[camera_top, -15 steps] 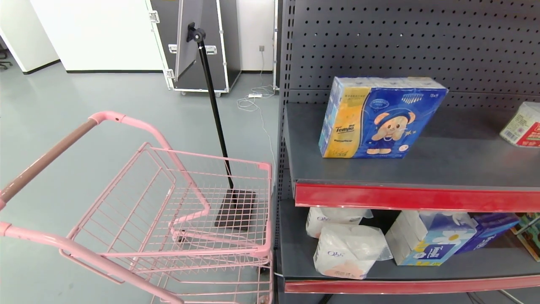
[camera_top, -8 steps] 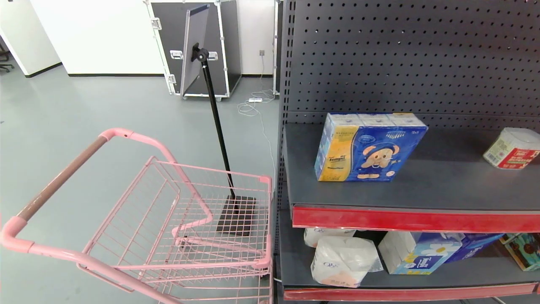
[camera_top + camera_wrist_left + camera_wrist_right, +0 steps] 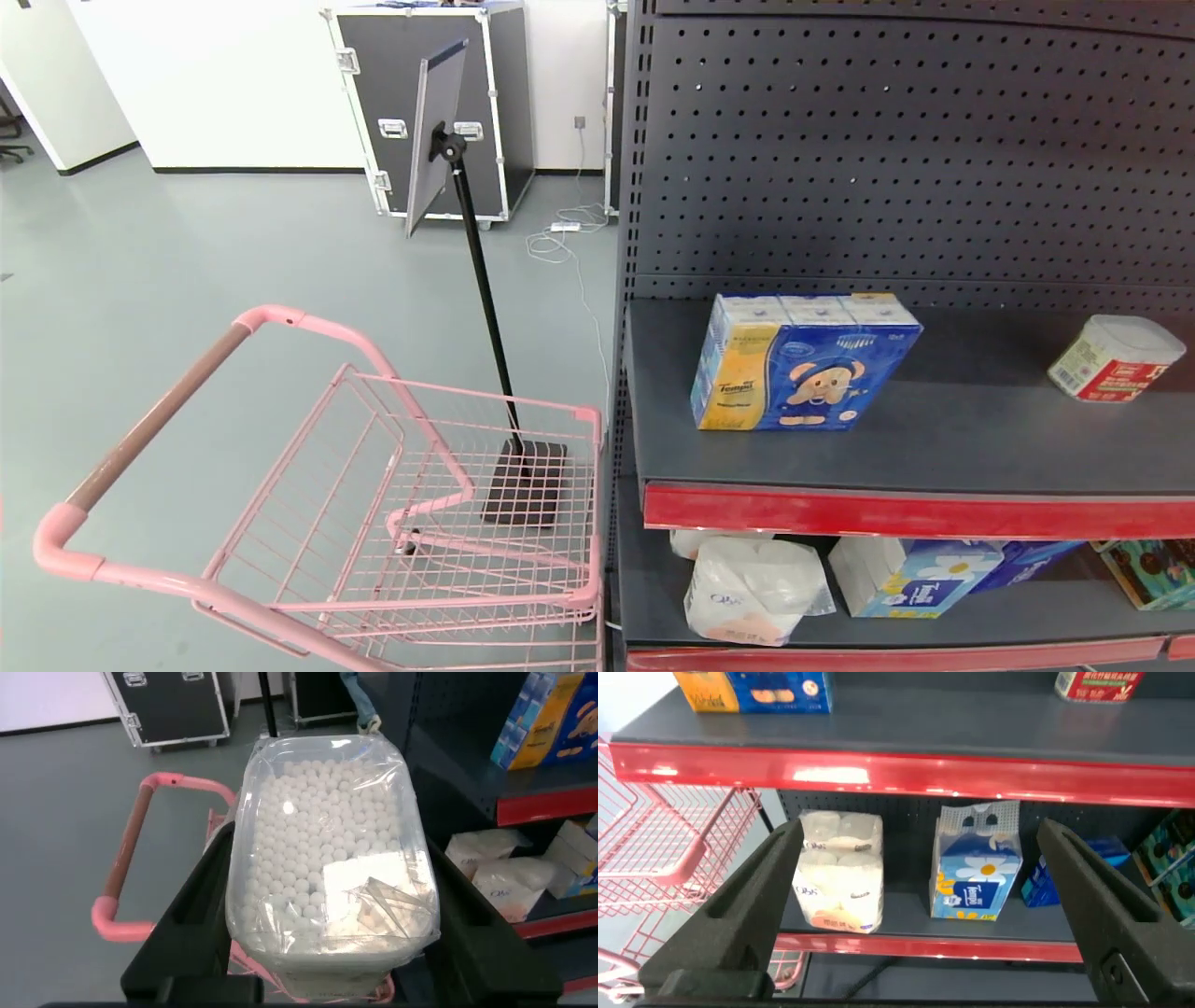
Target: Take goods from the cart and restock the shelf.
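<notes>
Grey floor (image 3: 187, 261) runs up to a dark shelf (image 3: 934, 439) on my right side. My left end effector (image 3: 332, 863) squeezes a clear pack (image 3: 327, 812) of small white balls from both sides, and the pack stands up between its fingers. The pink cart (image 3: 140, 849) is below the pack, with its wire side next to the shelf end. My right end effector (image 3: 920, 835) is spread wide with nothing in it. It faces the low board of the shelf, where white rolls (image 3: 839, 868) stand beside a tissue box (image 3: 976, 873). On the board above sits a blue bear pack (image 3: 803, 373), and a white tub (image 3: 1116, 357) sits well apart from it. A black stand (image 3: 485, 308) is behind the cart.
</notes>
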Robot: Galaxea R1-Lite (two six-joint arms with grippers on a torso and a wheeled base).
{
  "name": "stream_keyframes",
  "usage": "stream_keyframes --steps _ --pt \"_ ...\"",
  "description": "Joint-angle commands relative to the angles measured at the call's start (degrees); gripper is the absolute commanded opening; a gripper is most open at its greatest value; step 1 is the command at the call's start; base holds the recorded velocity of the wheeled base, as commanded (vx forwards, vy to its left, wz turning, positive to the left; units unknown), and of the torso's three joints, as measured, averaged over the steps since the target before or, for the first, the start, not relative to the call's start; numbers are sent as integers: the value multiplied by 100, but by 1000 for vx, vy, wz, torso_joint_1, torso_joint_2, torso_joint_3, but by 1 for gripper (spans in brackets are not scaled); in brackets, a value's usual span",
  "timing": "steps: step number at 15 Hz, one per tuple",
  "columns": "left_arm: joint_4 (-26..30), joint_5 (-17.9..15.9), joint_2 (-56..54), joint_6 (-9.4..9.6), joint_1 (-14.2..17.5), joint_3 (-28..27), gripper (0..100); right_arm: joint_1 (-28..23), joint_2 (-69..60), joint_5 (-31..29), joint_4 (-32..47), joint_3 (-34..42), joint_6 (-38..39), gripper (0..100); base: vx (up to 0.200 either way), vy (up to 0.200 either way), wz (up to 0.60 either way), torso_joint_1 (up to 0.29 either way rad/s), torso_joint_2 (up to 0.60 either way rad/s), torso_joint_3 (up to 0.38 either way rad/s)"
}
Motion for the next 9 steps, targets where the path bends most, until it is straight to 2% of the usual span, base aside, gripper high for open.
stream_keyframes --steps 1,6,9 --pt "-7 -2 113 19 0 -5 0 1 6 2 -1 0 1 100 0 0 0 159 -359 -203" --pt "-34 -2 104 63 0 -14 0 1 6 2 -1 0 1 100 0 0 0 11 -25 -11" --pt "-42 7 104 63 0 -14 0 1 6 2 -1 0 1 100 0 -200 0 2 -1 2"
